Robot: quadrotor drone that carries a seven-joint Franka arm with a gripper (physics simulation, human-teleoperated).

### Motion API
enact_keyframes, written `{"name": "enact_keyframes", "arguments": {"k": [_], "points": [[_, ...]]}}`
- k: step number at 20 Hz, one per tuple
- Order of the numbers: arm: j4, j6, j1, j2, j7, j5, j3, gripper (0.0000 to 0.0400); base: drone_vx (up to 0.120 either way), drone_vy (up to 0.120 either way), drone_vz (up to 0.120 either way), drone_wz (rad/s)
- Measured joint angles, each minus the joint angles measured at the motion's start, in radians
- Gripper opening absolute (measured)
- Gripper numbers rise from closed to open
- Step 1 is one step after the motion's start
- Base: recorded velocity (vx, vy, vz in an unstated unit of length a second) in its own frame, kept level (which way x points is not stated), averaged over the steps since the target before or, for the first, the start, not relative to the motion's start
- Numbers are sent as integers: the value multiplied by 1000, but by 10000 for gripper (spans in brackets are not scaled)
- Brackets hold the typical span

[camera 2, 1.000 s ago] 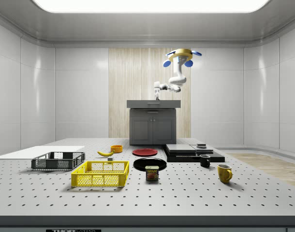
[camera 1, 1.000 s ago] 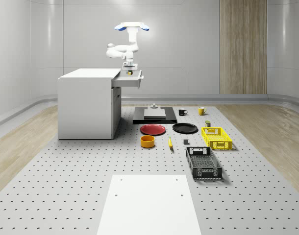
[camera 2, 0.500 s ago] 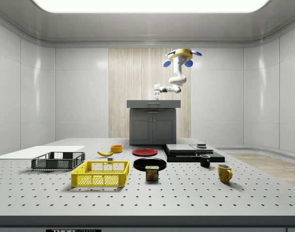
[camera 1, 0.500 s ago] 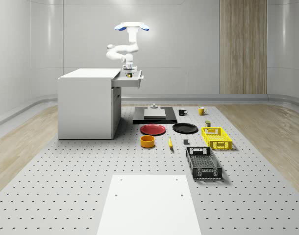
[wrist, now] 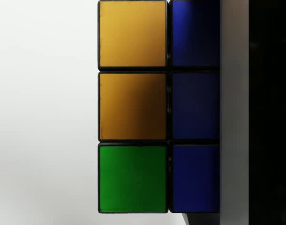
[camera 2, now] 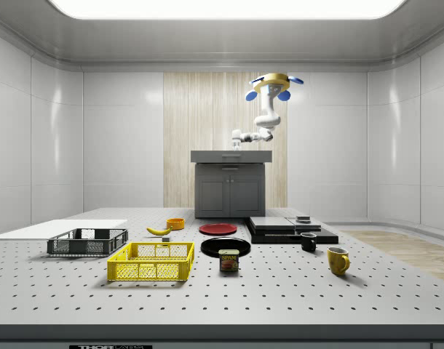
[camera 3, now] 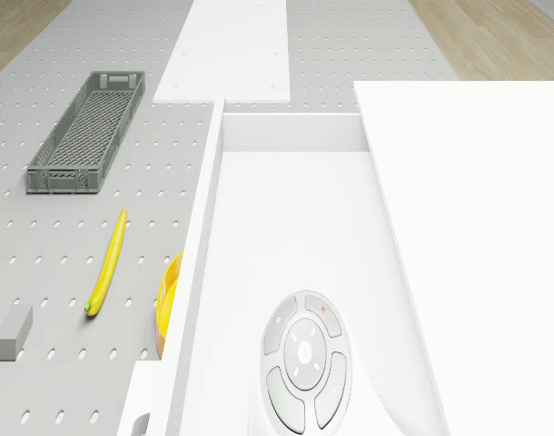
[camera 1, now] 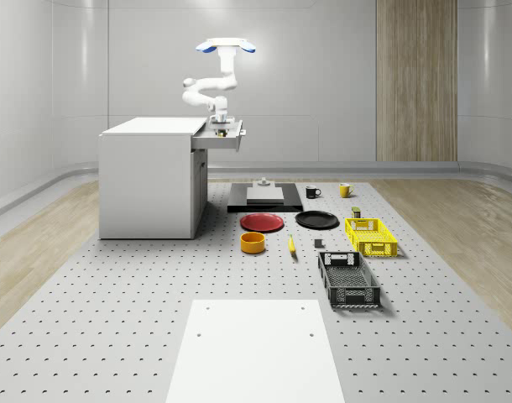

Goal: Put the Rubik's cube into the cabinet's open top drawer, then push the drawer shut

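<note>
Evidently the Rubik's cube point(wrist: 157, 108) sits right against the gripper point(camera 1: 219, 120), a dark finger point(wrist: 269, 112) flush along its blue side, so the robot looks to be gripping it; how wide the jaws stand cannot be read. Gripper and cube hang low over the open top drawer point(camera 1: 225, 138) of the cabinet point(camera 1: 151, 180); the drone point(camera 1: 226, 45) hovers above the drawer's outer end. The placing step appears to be in hand; next comes letting the cube go inside, then pushing the drawer front inward.
</note>
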Motion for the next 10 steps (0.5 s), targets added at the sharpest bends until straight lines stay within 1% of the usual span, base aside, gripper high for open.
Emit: {"name": "enact_keyframes", "arguments": {"k": [5,8,10], "points": [[-23,-26,19,3,-5,31,37,391,0,0,0,0],[-39,-44,31,4,-8,57,66,396,0,0,120,0],[-46,-53,36,5,-9,69,80,398,-100,100,120,0]]}}
